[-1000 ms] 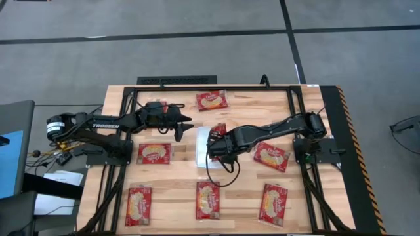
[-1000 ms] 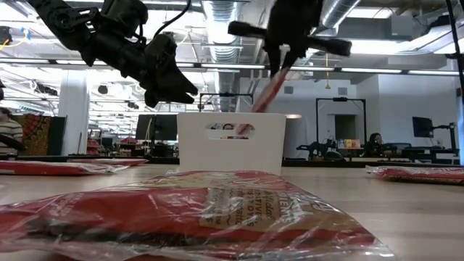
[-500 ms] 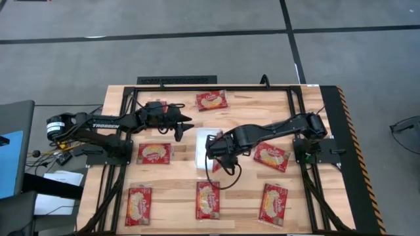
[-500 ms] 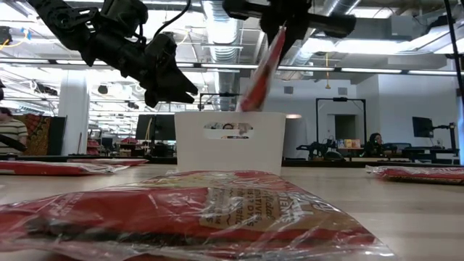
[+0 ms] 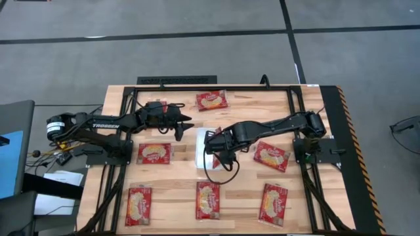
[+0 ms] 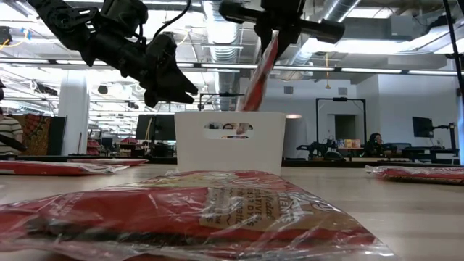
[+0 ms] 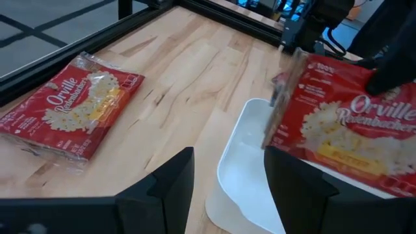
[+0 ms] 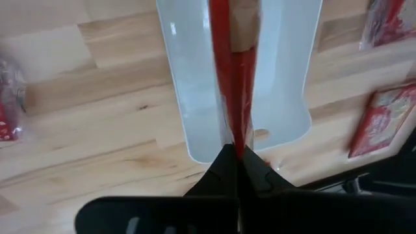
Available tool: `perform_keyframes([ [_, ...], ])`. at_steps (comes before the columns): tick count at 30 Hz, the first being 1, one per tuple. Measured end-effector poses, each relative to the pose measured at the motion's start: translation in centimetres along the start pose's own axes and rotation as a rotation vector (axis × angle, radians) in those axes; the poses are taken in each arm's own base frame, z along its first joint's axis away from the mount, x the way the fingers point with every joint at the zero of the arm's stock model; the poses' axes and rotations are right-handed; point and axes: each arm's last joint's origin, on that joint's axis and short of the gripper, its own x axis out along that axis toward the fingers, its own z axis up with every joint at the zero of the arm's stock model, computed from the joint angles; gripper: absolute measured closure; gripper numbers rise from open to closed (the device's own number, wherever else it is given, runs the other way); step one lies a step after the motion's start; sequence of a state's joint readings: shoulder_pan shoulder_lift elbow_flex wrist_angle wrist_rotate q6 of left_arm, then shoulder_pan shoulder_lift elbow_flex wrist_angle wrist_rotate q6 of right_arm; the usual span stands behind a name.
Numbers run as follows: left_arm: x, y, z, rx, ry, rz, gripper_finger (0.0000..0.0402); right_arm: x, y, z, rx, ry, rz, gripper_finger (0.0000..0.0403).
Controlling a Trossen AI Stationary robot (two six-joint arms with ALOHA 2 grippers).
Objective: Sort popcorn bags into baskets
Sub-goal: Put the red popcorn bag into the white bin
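Popcorn bag (image 8: 235, 78) pinched in right jaws, hanging over basket (image 8: 286, 97).

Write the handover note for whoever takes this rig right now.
Right end effector: shut on a popcorn bag, which hangs edge-down above the white basket at mid-table.
Left end effector: open, holds nothing, waits in the air left of the basket.
Done: no bag can be seen lying in the basket.
Left: release the held bag into the basket; then seven loose bags on the table, one behind the basket, one under the left arm, one on each side, three along the front.
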State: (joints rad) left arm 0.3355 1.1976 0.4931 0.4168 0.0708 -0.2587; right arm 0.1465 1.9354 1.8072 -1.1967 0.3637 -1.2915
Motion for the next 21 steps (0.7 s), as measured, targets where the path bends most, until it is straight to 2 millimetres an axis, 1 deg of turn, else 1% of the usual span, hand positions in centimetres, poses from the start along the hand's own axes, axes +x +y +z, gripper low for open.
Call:
perform_keyframes([
  [3, 0.0, 0.0, 0.0, 0.000, -0.001, 0.005, 0.0228, 0.1, -0.1, -0.2, 0.005, -0.001, 0.001, 0.0400],
  [4, 0.0, 0.0, 0.0, -0.002, -0.001, 0.005, 0.0228, 0.4, -0.2, -0.1, 0.004, 0.002, 0.003, 0.0400],
  [9, 0.0, 0.0, 0.0, -0.012, -0.001, 0.004, 0.0228, 2.8, -0.3, 0.6, -0.015, 0.029, 0.071, 0.0400],
  [11, 0.0, 0.0, 0.0, -0.012, -0.001, 0.003, 0.0228, 3.5, -0.1, 0.9, -0.028, 0.048, 0.102, 0.0400],
  [14, 0.0, -0.1, -0.1, -0.012, 0.005, 0.000, 0.0228, 4.0, -0.3, 1.2, -0.032, 0.059, 0.099, 0.0400],
  [21, 0.0, -0.3, -0.2, -0.004, 0.010, -0.005, 0.0228, 5.0, 0.3, 1.4, -0.058, 0.088, 0.170, 0.0400],
])
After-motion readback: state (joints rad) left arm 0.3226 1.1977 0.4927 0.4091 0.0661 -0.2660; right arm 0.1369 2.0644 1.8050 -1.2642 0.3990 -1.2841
